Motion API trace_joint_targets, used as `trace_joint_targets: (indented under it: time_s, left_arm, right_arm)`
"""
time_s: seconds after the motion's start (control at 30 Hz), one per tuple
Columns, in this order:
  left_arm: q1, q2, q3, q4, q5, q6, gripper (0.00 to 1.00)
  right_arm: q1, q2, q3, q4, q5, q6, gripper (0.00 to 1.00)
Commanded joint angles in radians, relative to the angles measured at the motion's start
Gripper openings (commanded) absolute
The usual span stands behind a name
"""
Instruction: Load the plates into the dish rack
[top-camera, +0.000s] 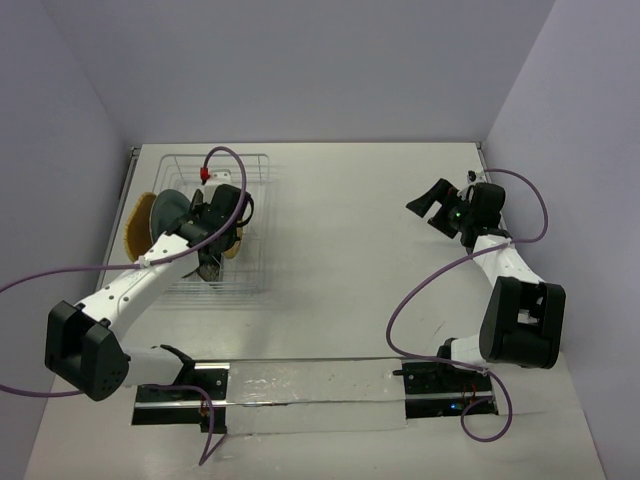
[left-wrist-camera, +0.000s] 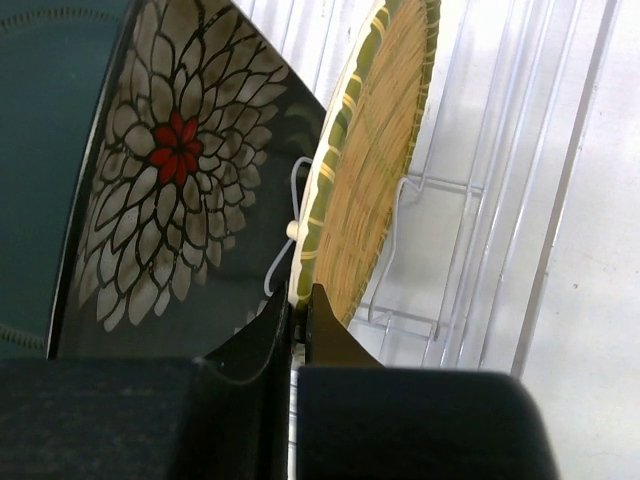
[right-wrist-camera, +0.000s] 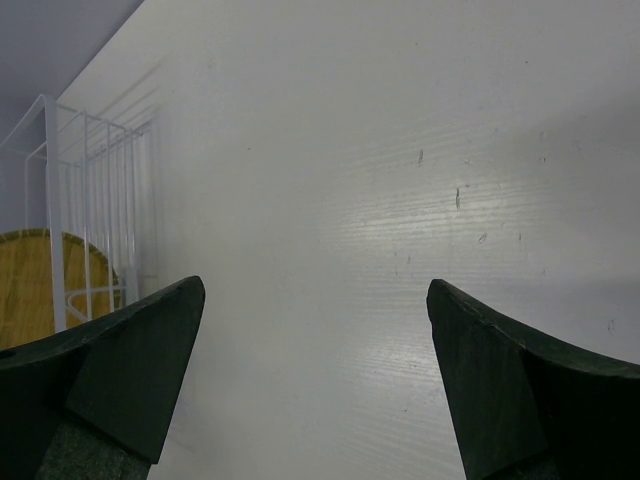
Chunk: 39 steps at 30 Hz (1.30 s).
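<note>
1. Left gripper (left-wrist-camera: 298, 325): jaws drawn together on the lower rim of the small yellow-tan plate (left-wrist-camera: 375, 170), which stands on edge inside the dish rack (top-camera: 255, 165). Likely hazard: so shallow a pinch may slip, or pulling away while clamped may drag the plate off its tine.
2. Small yellow-tan plate: woven face with a green-yellow banded rim, tilted. Let go before it is seated, it could topple onto its neighbour.
3. Black floral plate (left-wrist-camera: 170, 170): upright just behind, pale petals round a red centre.
4. Teal-grey plate (left-wrist-camera: 40, 150): next beyond, upright.
5. Woven tan plate (top-camera: 138, 225): on edge at the rack's left end.
6. Right gripper (right-wrist-camera: 315, 380): jaws wide apart, holding nothing, above the table (right-wrist-camera: 400, 150), well apart from the rack.
</note>
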Motion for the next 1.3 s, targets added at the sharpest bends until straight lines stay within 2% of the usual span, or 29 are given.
trace_joint_targets:
  time_s: [0.0, 0.17, 0.3, 0.53, 0.63, 0.67, 0.73, 0.77, 0.97, 1.13, 1.2, 1.23, 1.27]
  left_arm:
    - [-0.006, -0.038, 0.038, -0.115, -0.028, -0.149, 0.00]
    - [-0.013, -0.044, 0.042, -0.234, -0.023, -0.257, 0.00]
    - [-0.039, -0.043, 0.055, -0.347, -0.078, -0.331, 0.00]
    - [-0.053, -0.057, 0.063, -0.388, -0.081, -0.322, 0.00]
    - [-0.059, -0.044, 0.081, -0.456, -0.105, -0.361, 0.02]
    - [-0.061, -0.041, 0.083, -0.460, -0.104, -0.363, 0.08]
    - [-0.073, -0.037, 0.073, -0.492, -0.082, -0.379, 0.30]
    - [-0.078, -0.036, 0.056, -0.503, -0.073, -0.398, 0.33]
    - [-0.109, -0.026, 0.043, -0.580, -0.052, -0.485, 0.41]
    - [-0.119, -0.041, 0.084, -0.631, -0.091, -0.527, 0.47]
    - [-0.130, -0.062, 0.107, -0.639, -0.099, -0.531, 0.55]
    - [-0.133, -0.084, 0.137, -0.638, -0.103, -0.531, 0.66]
    - [-0.137, -0.099, 0.153, -0.629, -0.107, -0.528, 0.68]
  right_arm:
    - [-0.004, -0.025, 0.040, 0.015, 0.001, -0.001, 1.00]
    - [-0.004, -0.020, 0.038, 0.016, -0.009, 0.006, 1.00]
    - [-0.003, -0.030, 0.030, 0.021, -0.014, 0.009, 1.00]
    - [-0.003, -0.035, 0.024, 0.027, -0.011, 0.006, 1.00]
    - [-0.004, -0.023, 0.029, 0.027, -0.012, 0.009, 1.00]
    - [-0.003, -0.021, 0.030, 0.027, -0.013, 0.009, 1.00]
    - [-0.001, -0.023, 0.028, 0.027, -0.009, 0.005, 1.00]
    - [-0.002, -0.023, 0.027, 0.027, -0.006, 0.005, 1.00]
    - [-0.003, -0.012, 0.028, 0.027, -0.012, 0.010, 1.00]
    - [-0.003, -0.017, 0.025, 0.029, -0.018, 0.008, 1.00]
    - [-0.003, -0.030, 0.023, 0.029, -0.017, 0.002, 1.00]
    - [-0.003, -0.043, 0.022, 0.030, -0.017, -0.001, 1.00]
    - [-0.003, -0.049, 0.022, 0.030, -0.015, -0.004, 1.00]
